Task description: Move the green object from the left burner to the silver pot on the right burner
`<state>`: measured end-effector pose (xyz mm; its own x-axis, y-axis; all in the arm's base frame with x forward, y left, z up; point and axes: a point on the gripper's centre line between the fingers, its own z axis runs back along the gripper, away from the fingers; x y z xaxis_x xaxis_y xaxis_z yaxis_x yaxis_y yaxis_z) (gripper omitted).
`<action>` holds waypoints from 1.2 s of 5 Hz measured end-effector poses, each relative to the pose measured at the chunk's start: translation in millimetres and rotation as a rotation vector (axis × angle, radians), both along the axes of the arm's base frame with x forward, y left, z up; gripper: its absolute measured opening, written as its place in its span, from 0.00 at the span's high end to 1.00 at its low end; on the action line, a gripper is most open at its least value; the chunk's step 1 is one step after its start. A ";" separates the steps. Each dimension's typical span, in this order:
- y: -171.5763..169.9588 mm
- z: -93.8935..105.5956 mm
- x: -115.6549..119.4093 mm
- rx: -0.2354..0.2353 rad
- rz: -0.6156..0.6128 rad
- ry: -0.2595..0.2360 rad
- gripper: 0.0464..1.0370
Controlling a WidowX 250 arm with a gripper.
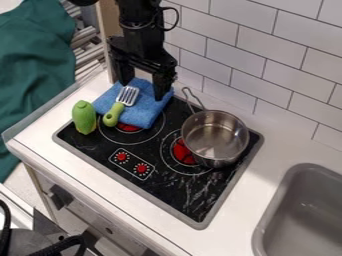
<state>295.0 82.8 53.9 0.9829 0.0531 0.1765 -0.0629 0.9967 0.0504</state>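
The black gripper hangs above the blue cloth, its two fingers spread apart. The green object, probably a toy vegetable, stands roughly upright on the left side of the black cooktop, just beside the cloth and the outer ring of the left burner. The cloth covers part of that burner, and the spatula lies on it with its green handle toward the red knobs. The silver pot sits partly over the right burner, its handle pointing to the tiled wall. A gray sink is set in the white counter, right of the cooktop.
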 end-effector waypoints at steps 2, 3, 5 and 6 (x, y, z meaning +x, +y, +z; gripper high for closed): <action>23.1 -9.1 -13.3 -0.024 0.008 0.042 0.03; 58.5 -7.0 -30.6 -0.018 0.086 0.048 0.03; 102.7 0.8 -52.2 0.029 0.153 0.063 0.03; 105.6 -14.0 -57.7 0.011 0.146 0.107 0.03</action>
